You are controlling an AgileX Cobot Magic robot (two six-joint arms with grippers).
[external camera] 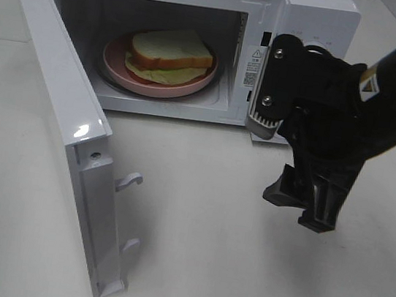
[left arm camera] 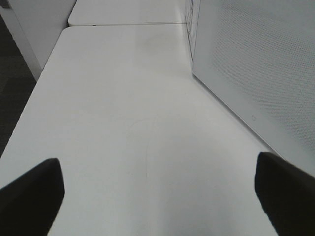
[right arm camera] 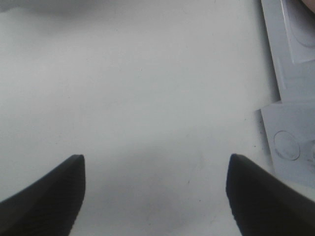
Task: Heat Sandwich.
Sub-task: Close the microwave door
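Note:
The sandwich (external camera: 170, 54), pale bread with yellow-green and red filling, lies on a round pink plate (external camera: 117, 70) inside the open white microwave (external camera: 319, 21). My right gripper (external camera: 298, 209) is open and empty. It hangs above the table in front of the microwave's control panel, well right of the sandwich. In the right wrist view its fingers (right arm camera: 44, 206) stand wide apart over bare table. My left gripper (left arm camera: 157, 194) is open and empty, low over the table beside the microwave's open door. It does not show in the exterior view.
The microwave door (external camera: 69, 123) is swung wide open toward the front left, its latch hooks (external camera: 128, 181) sticking out. Part of the microwave's front also shows in the right wrist view (right arm camera: 290, 123). A white table (external camera: 191, 251) lies in front of the microwave.

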